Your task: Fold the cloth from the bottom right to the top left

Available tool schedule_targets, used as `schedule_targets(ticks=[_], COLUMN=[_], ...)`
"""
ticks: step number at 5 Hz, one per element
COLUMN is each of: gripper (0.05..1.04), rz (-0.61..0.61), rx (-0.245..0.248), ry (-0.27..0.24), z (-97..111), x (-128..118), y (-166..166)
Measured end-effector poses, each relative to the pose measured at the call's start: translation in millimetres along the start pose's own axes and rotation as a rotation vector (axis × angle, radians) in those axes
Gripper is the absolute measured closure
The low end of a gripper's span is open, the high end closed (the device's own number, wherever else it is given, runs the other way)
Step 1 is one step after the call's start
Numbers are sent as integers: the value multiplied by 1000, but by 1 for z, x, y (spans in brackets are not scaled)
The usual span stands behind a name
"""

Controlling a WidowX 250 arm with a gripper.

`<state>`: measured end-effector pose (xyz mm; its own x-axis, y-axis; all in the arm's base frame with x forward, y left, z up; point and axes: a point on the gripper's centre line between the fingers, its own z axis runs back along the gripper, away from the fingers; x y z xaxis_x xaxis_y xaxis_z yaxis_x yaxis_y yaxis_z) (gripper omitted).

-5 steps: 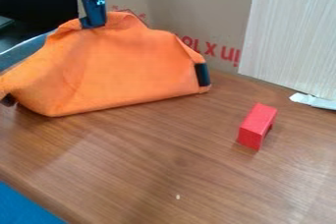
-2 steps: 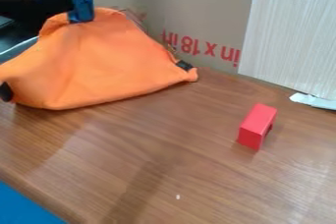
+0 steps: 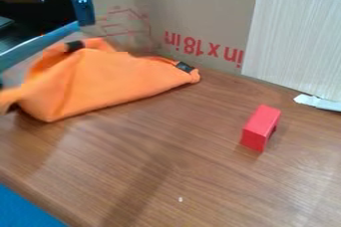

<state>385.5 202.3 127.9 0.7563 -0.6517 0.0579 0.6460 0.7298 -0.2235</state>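
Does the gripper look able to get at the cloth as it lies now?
Probably yes: the gripper hangs near the raised upper part of the cloth, with nothing seen between them, and the red block stands well off to the side.

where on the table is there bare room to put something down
The widest bare stretch of table lies between the orange cloth, the red block and the blue area at lower left, bar a tiny white speck. Upper left is crowded: the cloth bunches near the cardboard, with the gripper above.

Blue tool (image 3: 86, 22), upper left, pointing down
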Motion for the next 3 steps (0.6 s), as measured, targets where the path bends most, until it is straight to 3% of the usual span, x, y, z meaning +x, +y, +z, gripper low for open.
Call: schedule_targets(ticks=[1, 2, 3], gripper=[73, 77, 83], rz=[-11, -30, -59], rx=[-52, -28, 21], ry=[16, -5, -57], z=[-20, -8, 17], x=[-3, -2, 1], y=[-1, -7, -23])
